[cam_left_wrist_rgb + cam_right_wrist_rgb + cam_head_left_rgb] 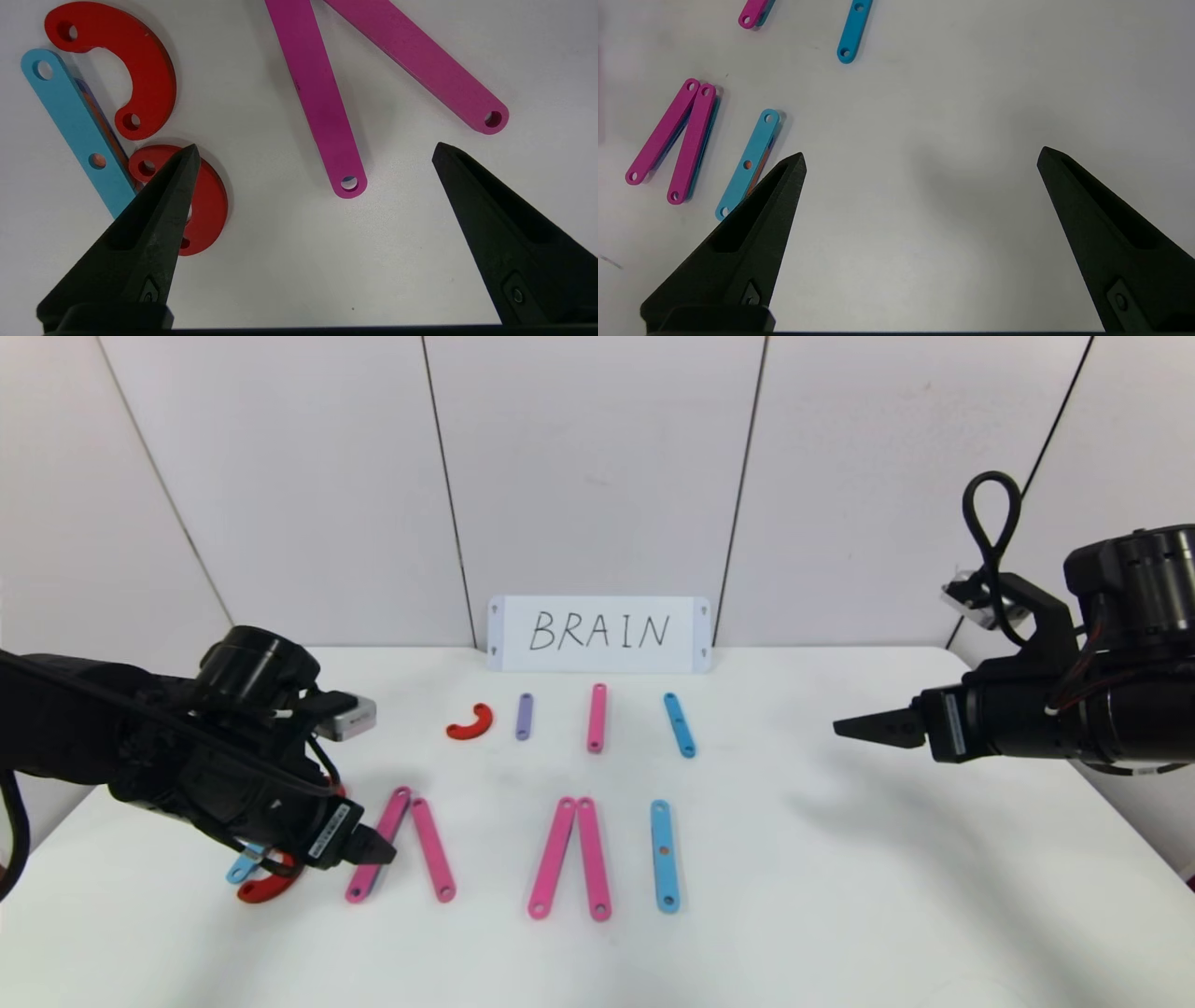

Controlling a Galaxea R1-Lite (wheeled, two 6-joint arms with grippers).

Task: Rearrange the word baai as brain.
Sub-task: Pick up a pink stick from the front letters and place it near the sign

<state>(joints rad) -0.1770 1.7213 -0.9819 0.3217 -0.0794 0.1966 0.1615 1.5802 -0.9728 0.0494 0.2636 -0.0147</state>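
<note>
the word baai (523, 854) sits front-centre on the counter (840, 896), not yet brain.
left claw (313, 154) wide, empty, low over 1st a's pink strip (322, 107) by the b; i'd guess r is built here. right claw (920, 158) wide, idle, well apart.

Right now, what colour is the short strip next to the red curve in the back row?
Purple: the short strip beside the red curve. Head view shows it best.
</note>
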